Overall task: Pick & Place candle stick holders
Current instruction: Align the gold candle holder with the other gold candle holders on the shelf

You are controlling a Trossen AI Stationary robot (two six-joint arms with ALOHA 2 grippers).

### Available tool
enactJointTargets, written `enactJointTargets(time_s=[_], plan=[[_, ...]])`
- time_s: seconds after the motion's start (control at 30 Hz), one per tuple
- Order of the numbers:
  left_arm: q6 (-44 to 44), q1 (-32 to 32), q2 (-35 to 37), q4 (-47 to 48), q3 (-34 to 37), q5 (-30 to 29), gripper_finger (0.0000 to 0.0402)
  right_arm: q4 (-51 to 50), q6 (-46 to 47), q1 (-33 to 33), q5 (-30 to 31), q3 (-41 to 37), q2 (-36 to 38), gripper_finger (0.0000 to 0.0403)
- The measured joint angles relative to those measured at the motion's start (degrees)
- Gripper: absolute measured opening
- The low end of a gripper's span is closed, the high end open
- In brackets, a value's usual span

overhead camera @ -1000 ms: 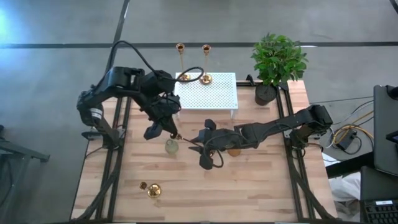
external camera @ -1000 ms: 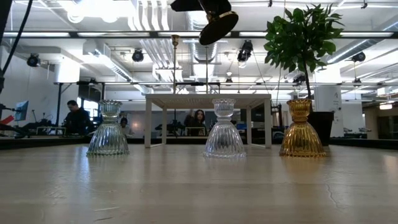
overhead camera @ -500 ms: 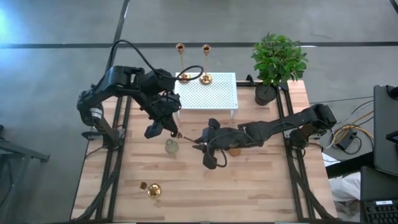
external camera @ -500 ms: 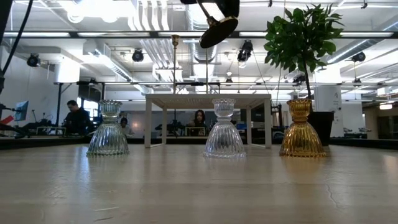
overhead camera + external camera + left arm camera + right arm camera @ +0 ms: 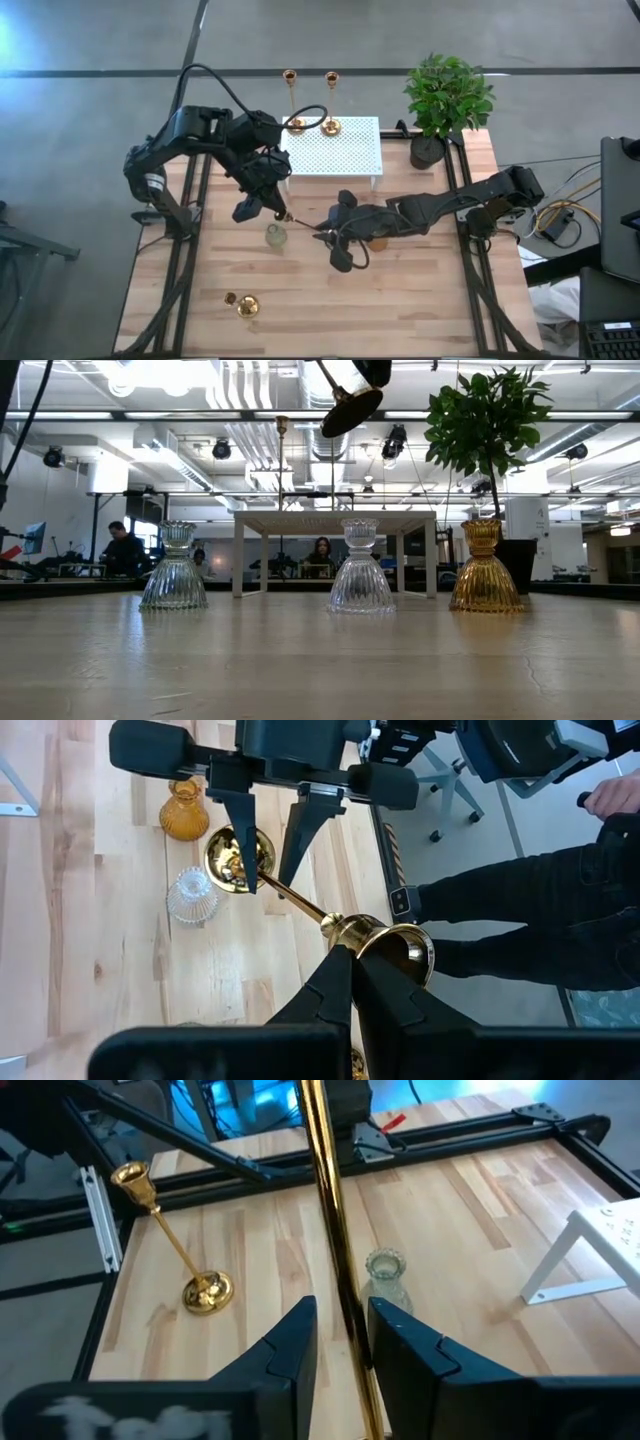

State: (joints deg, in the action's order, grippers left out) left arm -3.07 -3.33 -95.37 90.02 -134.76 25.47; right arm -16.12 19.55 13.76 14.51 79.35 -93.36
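Within the last second the left arm had stayed put while the right arm drew slightly rightward over the middle of the desk (image 5: 420,300), and the airborne candlestick's (image 5: 300,905) base had shifted a little in the low view. That looked like a mid-air handover not yet finished. The left tool (image 5: 345,952) hung above the desk left of centre, its fingers pressed together on the stem just under the cup, so it carried the candlestick, which slanted down from it toward the right tool (image 5: 268,855). That tool's fingers (image 5: 290,1345) were spread on both sides of the stem near the base; one seemed close to touching it, yet a gap showed, so it was probably not gripping. A second candlestick (image 5: 243,303) stood at the desk's front left, and two more (image 5: 290,100) stood on the white shelf (image 5: 335,150) at the back.
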Motion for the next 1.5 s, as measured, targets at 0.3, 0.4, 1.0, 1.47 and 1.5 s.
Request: enactJointTargets(time_s=[0.3,0.4,1.0,1.47,1.5], plan=[[0.0,-0.2,0.0,0.0,0.0,0.0,0.0007,0.0,-0.7,0.0,0.0,0.0,0.0,0.0034],[-0.1,-0.3,0.0,0.0,0.0,0.2,0.0007,0.1,-2.0,0.1,-0.1,0.0,0.0,0.0017],[-1.7,-0.5,0.0,-0.2,0.0,0.0,0.0101,0.0,-1.5,0.0,0.0,0.0,0.0,0.001],[1.7,-1.0,4.2,0.0,0.0,-11.5,0.0188,-10.2,2.5,0.4,7.9,-0.2,4.8,0.0009],[1.7,-1.1,5.2,0.0,0.0,-13.4,0.0188,-10.9,2.7,0.5,8.9,-0.4,5.7,0.0009]])
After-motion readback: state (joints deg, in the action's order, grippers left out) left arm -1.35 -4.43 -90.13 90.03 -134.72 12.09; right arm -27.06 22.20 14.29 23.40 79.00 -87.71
